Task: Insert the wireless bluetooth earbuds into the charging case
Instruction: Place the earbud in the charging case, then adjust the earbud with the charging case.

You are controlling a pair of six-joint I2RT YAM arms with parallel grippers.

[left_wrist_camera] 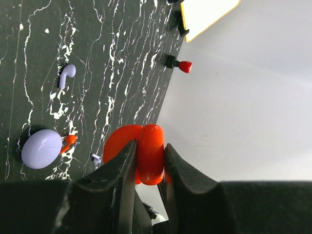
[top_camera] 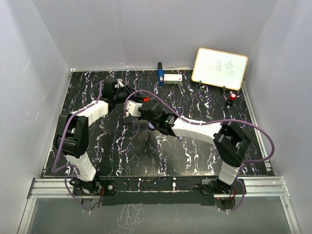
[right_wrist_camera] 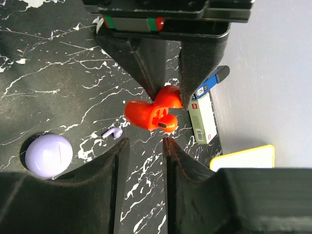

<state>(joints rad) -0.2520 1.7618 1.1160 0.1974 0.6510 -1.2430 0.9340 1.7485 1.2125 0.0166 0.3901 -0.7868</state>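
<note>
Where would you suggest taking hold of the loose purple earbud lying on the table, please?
Probably from straight above, pinching across the purple earbud where its thin stem meets the rounded head. It lies flat on the table, nothing touching it, so its top and sides are free.

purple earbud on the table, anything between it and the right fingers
Nothing visible does. The purple earbud lies bare on the table, beside the red charging case that the left fingers hold up. Only open tabletop shows between it and the empty right fingers.
</note>
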